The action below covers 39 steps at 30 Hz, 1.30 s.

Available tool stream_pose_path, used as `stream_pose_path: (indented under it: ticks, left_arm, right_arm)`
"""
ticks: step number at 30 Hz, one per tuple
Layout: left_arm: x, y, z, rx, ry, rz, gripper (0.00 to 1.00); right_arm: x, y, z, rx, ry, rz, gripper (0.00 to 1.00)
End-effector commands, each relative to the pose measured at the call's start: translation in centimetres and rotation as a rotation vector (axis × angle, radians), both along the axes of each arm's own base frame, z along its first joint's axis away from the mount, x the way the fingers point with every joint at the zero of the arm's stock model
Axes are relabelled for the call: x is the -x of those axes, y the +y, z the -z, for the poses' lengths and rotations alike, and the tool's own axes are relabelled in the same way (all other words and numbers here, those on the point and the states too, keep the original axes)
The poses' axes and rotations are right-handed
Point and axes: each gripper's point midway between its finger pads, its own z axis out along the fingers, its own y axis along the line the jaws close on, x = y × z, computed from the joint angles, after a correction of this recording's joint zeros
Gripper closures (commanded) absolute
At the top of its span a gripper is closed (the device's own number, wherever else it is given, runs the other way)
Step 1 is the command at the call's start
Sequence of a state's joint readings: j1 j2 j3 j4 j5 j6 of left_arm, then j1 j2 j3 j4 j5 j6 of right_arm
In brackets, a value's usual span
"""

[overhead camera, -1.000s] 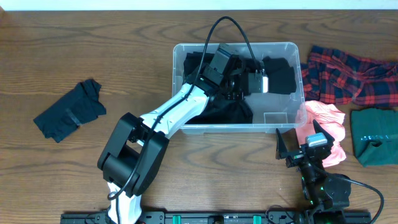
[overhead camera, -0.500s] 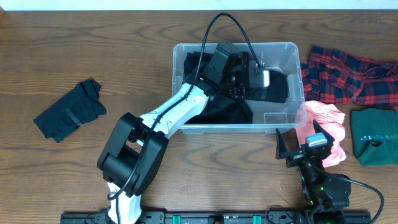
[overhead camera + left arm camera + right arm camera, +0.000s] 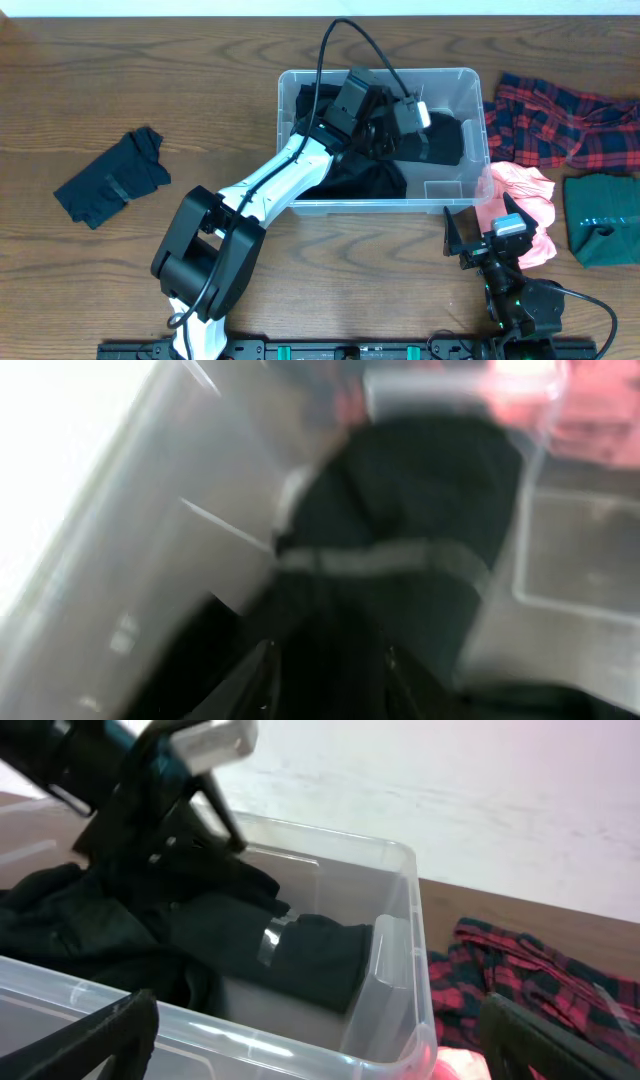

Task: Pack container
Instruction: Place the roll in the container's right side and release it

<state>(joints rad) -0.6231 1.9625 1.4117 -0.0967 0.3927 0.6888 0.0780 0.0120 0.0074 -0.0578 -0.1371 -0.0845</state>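
Note:
The clear container (image 3: 283,120) stands at the table's centre back, with black garments (image 3: 360,175) piled inside. My left gripper (image 3: 393,138) is inside the bin, above the pile. In the left wrist view (image 3: 328,670) its fingers are apart over dark cloth, and the picture is blurred. A folded black garment with a grey band (image 3: 420,490) lies at the bin's right end (image 3: 447,140). My right gripper (image 3: 483,238) is open and empty just outside the bin's front right corner. It faces the bin's rim (image 3: 250,1040).
A black garment (image 3: 110,178) lies on the table at the left. A red plaid shirt (image 3: 560,125), a pink cloth (image 3: 520,195) and a green cloth (image 3: 603,218) lie right of the bin. The plaid shirt also shows in the right wrist view (image 3: 520,980).
My left gripper has moved a little toward the bin's back wall and risen over the black pile. The right arm has not moved.

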Motion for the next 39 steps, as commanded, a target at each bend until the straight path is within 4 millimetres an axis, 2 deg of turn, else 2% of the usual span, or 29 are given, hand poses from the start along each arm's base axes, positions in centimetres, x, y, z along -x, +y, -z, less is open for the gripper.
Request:
stream_pose_path:
  ticks: [1,7,14,15,17,18,19,24,27,31,39]
  left_arm:
    - [0.8,0.5,-0.2,-0.008,0.062,-0.023,0.67]
    - [2.5,1.7,1.9,-0.076,0.153,-0.023,0.67]
    - [2.4,1.5,2.1,-0.072,0.147,-0.023,0.67]
    - [2.3,1.5,2.0,-0.067,0.141,-0.023,0.67]
    - [2.0,1.2,1.7,-0.054,0.124,-0.022,0.81]
    - [1.8,1.1,1.4,-0.047,0.115,-0.022,0.92]
    - [1.8,1.0,1.0,-0.035,0.106,-0.019,0.94]
    - [2.2,-0.1,-2.1,0.07,0.113,-0.009,0.94]
    - [1.8,-0.4,-2.7,0.106,0.119,-0.035,0.94]
    - [1.5,-0.4,-1.8,0.095,0.123,-0.042,0.94]
    - [0.4,-0.7,2.7,0.056,0.15,-0.063,0.94]
  right_arm:
    - [0.0,-0.4,0.1,0.01,-0.002,0.016,0.01]
    - [0.0,-0.4,0.1,0.01,-0.002,0.016,0.01]
    - [0.0,-0.4,0.1,0.01,-0.002,0.016,0.01]
    - [0.0,-0.4,0.1,0.01,-0.002,0.016,0.01]
    - [0.0,-0.4,0.1,0.01,-0.002,0.016,0.01]
    - [0.0,-0.4,0.1,0.01,-0.002,0.016,0.01]
    - [0.0,-0.4,0.1,0.01,-0.002,0.016,0.01]
    - [0.0,-0.4,0.1,0.01,-0.002,0.016,0.01]
    - [0.0,-0.4,0.1,0.01,-0.002,0.016,0.01]
    - [0.0,-0.4,0.1,0.01,-0.002,0.016,0.01]
    - [0.0,-0.4,0.1,0.01,-0.002,0.016,0.01]
